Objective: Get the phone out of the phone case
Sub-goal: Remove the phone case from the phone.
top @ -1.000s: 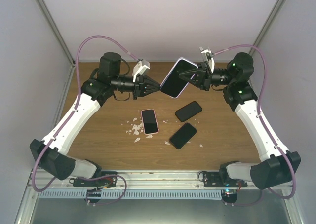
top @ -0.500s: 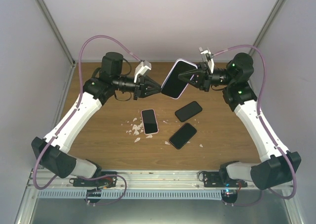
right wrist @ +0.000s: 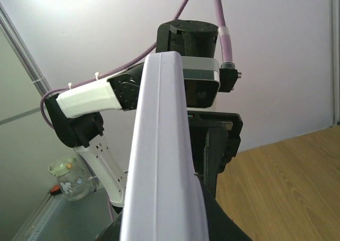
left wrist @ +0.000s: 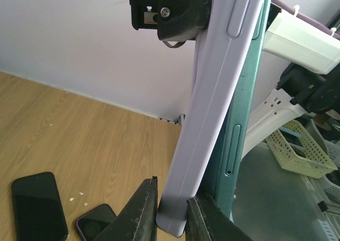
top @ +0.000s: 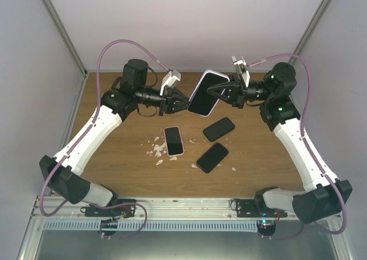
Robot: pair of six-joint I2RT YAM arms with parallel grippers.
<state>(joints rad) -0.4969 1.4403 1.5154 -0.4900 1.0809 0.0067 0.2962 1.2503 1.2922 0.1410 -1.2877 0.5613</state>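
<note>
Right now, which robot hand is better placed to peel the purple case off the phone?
Probably left. The left hand pinches the end of the smooth lilac phone case, beside the teal phone, so it can peel. The right hand just steadies the other end.

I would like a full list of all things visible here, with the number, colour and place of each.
phone case: 1, lilac, held in the air between both grippers
phone: 1, black screen, in that case
pink-rimmed phone: 1, black screen, on the table, left of centre
dark phones: 2, black, on the table, the second nearer the arm bases
scraps: several, white, beside the pink-rimmed phone
table: 1, brown wood
left gripper: 1, black, shut on the phone case
right gripper: 1, black, shut on the phone case
</note>
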